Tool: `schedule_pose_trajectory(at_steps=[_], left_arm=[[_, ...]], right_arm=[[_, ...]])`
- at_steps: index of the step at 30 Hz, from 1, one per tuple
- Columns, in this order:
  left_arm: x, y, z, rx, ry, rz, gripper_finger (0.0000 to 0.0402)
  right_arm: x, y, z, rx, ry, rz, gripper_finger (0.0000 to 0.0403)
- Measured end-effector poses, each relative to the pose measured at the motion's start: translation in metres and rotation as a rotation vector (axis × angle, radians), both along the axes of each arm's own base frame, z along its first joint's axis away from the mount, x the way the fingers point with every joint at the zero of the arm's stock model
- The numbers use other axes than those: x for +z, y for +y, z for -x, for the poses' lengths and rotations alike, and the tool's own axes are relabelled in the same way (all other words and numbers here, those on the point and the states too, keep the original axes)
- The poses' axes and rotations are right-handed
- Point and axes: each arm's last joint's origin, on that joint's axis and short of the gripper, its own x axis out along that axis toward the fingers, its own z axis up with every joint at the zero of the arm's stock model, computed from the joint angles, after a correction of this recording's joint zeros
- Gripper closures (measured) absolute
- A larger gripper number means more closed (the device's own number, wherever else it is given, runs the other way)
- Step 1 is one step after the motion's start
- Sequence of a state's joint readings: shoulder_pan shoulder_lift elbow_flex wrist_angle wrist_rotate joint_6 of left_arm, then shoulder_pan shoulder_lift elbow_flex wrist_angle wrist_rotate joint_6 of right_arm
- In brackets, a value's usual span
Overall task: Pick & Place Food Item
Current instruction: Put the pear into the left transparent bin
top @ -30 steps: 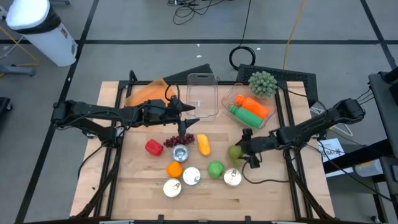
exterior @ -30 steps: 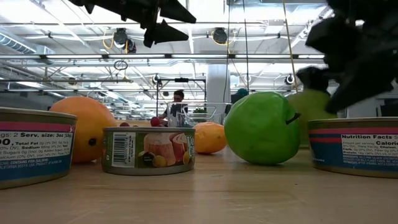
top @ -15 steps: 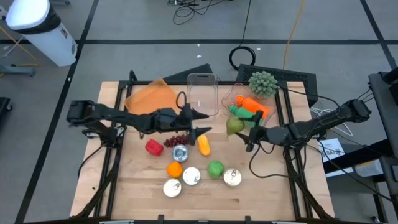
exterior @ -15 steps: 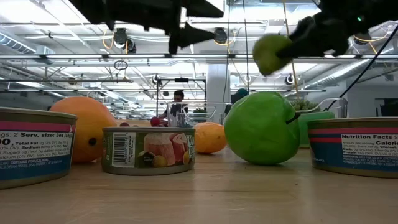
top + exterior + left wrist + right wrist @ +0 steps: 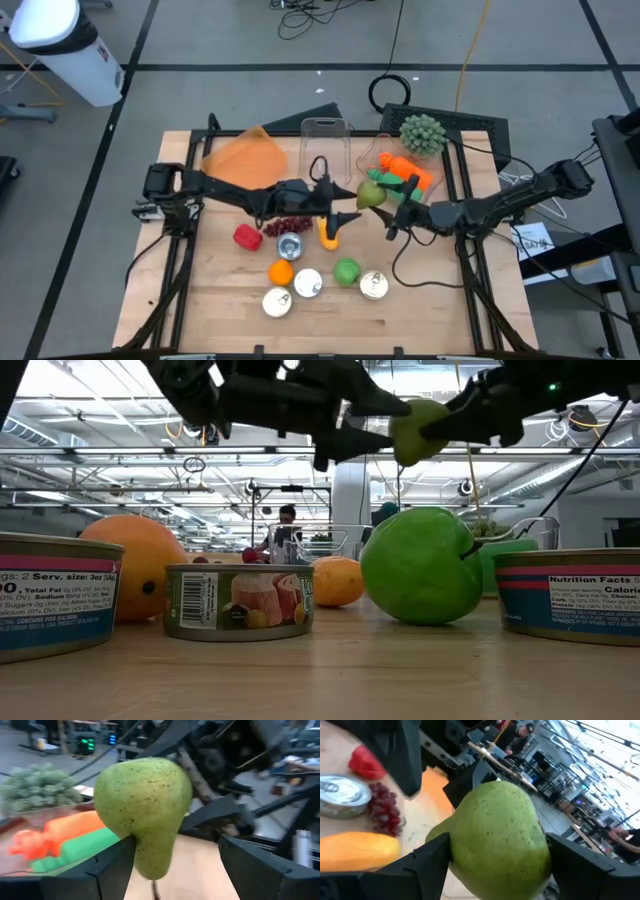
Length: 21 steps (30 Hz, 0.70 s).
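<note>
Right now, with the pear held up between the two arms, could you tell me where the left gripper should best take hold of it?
Probably the pear's narrow neck: the right gripper already clamps its wide body. In the left wrist view the neck points down between the open jaws of the left gripper, so closing level from its own side seems best.

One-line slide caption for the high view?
Right gripper holds a green pear above the table, left gripper open beside it, seemingly for a handover.
</note>
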<state>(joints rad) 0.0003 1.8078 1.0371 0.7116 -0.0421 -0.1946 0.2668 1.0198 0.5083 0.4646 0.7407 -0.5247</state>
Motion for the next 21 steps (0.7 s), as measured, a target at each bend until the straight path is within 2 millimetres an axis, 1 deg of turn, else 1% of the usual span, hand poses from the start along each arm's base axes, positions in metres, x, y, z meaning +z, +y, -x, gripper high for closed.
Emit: schedule_pose_trajectory(at_steps=[3,5,10,12,17,21], left_arm=[[0.002,0.001,-0.001,0.064,0.022,-0.015,0.0107],[0.002,0.002,0.000,0.085,0.038,-0.011,0.0107],[0.005,0.001,-0.001,0.031,0.017,-0.014,0.0107],[0.005,0.000,-0.001,0.015,0.016,-0.011,0.0107],[0.007,0.000,-0.001,-0.013,-0.014,-0.008,0.0108],[0.007,0.000,-0.001,-0.034,-0.012,-0.007,0.0111]], right_arm=[[0.002,0.000,-0.001,-0.007,-0.025,0.005,0.0118],[0.006,0.001,-0.002,0.033,-0.061,-0.004,0.0118],[0.012,0.005,-0.004,0.172,-0.127,-0.032,0.0118],[0.012,0.006,-0.006,0.199,-0.138,-0.033,0.0118],[0.013,0.003,-0.012,0.198,-0.194,-0.037,0.0118],[0.010,0.002,-0.017,0.196,-0.197,-0.036,0.0117]])
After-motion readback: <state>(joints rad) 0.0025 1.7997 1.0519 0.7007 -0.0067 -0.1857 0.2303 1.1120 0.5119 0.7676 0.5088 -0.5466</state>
